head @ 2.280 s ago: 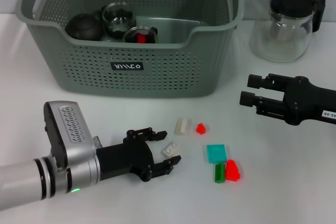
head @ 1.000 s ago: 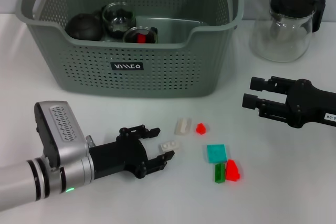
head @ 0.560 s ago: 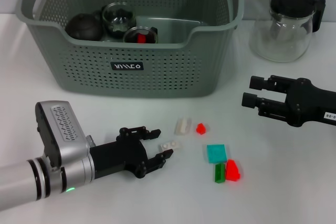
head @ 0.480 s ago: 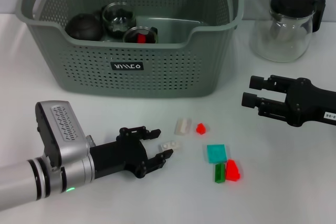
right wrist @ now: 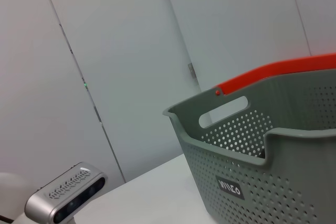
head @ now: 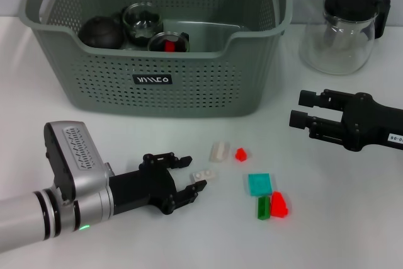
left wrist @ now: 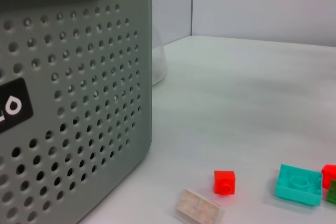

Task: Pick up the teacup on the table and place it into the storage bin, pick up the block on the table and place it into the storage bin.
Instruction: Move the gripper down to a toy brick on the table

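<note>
The grey-green storage bin (head: 189,86) stands at the back of the table. It holds a dark round pot (head: 101,31) and two glass teacups (head: 142,19), one with a red block (head: 169,46) in it. No teacup shows on the table. My left gripper (head: 190,173) is open and low over the table. A small white block (head: 203,173) lies just beyond its fingertips, not held. My right gripper (head: 303,109) is open and empty, hovering at the right. The left wrist view shows the bin wall (left wrist: 68,103), a red block (left wrist: 224,182) and a pale block (left wrist: 199,206).
More loose blocks lie right of the left gripper: a white one (head: 219,150), a small red one (head: 240,154), a teal one (head: 259,184), a green one (head: 262,206) and a red one (head: 279,204). A glass jug with a black lid (head: 343,29) stands at the back right.
My left gripper has drawn back to the left, and the small white block that lay between its fingers now lies just off their tips. The right gripper has barely moved.
</note>
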You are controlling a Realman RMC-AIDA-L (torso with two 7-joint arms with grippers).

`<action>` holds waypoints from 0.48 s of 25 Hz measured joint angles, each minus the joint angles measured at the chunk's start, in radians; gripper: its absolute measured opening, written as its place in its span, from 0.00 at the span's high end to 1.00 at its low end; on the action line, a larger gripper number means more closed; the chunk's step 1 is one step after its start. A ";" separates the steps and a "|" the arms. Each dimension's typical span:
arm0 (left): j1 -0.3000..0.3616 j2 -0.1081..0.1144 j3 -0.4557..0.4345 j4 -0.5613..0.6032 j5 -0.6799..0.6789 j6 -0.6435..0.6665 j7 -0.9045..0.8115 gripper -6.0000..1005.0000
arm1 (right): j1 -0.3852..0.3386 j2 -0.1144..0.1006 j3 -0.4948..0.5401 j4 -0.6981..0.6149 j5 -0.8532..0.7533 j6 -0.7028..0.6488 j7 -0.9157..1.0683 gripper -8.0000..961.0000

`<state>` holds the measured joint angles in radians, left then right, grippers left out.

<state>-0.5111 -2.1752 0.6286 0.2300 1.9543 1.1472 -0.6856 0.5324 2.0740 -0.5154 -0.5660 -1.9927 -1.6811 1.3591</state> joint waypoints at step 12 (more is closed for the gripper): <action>-0.003 0.000 0.028 0.000 0.007 -0.001 -0.001 0.64 | -0.001 0.000 0.000 0.000 0.000 0.002 0.000 0.33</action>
<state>-0.5138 -2.1751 0.6569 0.2300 1.9609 1.1459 -0.6864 0.5313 2.0739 -0.5154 -0.5660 -1.9926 -1.6795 1.3591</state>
